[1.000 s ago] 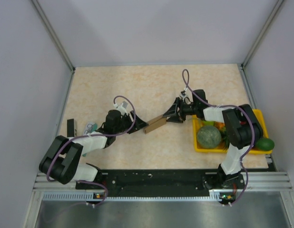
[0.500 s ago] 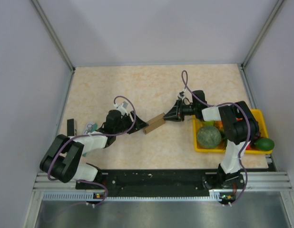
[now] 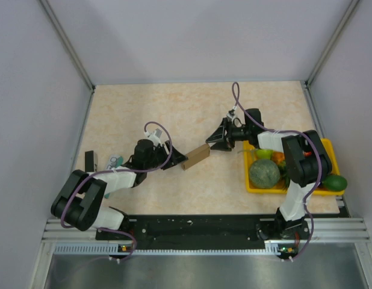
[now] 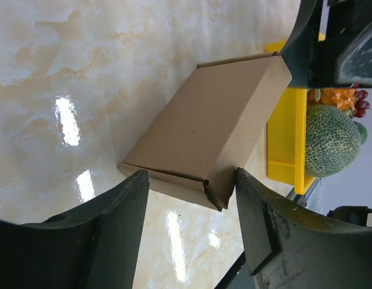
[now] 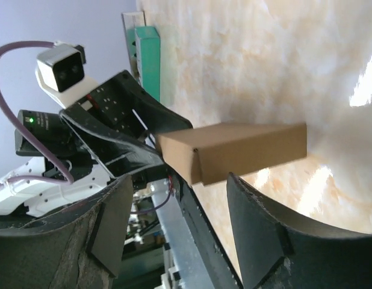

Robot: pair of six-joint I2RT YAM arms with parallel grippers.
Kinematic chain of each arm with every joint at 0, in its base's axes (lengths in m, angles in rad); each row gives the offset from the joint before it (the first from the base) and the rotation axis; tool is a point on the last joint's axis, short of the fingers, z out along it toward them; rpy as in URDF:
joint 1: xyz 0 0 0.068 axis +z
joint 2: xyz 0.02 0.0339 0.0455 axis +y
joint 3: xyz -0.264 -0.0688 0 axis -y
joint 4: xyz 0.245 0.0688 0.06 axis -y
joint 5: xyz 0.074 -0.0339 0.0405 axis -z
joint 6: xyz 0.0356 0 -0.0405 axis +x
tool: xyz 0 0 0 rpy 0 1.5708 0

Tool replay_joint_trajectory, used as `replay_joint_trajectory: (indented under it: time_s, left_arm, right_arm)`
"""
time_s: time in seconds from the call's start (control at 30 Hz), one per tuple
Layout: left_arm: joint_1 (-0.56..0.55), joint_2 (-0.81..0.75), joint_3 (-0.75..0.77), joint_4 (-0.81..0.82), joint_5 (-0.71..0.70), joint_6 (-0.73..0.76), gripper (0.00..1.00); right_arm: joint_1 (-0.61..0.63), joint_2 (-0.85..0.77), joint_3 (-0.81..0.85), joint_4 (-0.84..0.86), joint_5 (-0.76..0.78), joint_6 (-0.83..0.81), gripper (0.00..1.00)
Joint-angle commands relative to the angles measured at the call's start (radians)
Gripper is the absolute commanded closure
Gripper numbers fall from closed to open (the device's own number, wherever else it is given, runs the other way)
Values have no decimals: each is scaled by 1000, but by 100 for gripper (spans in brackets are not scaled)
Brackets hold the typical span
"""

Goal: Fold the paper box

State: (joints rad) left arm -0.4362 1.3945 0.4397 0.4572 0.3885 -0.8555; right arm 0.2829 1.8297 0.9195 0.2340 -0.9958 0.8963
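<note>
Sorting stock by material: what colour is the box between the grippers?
Plain brown cardboard, unprinted; the paper box shows best in the left wrist view.

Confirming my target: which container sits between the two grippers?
The brown paper box; the teal packet lies far left, the yellow tray far right.

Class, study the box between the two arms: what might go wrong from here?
1. The left gripper holds the box by one end only; a push from the open right gripper may twist it loose.
2. The end flap by the left jaws looks not fully tucked; it may spring open.
3. The right arm hangs over the tray; a swing may knock the melon.
</note>
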Motion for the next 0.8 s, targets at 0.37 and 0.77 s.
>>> replay_joint_trajectory:
  time_s: [0.37, 0.77]
  left_arm:
    - [7, 9, -61, -58, -36, 53, 37]
    - [36, -132, 8, -181, -5, 61, 20]
  right_arm:
    - [-7, 103, 47, -44, 54, -131, 51]
    - [-8, 140, -13, 65, 75, -76, 87]
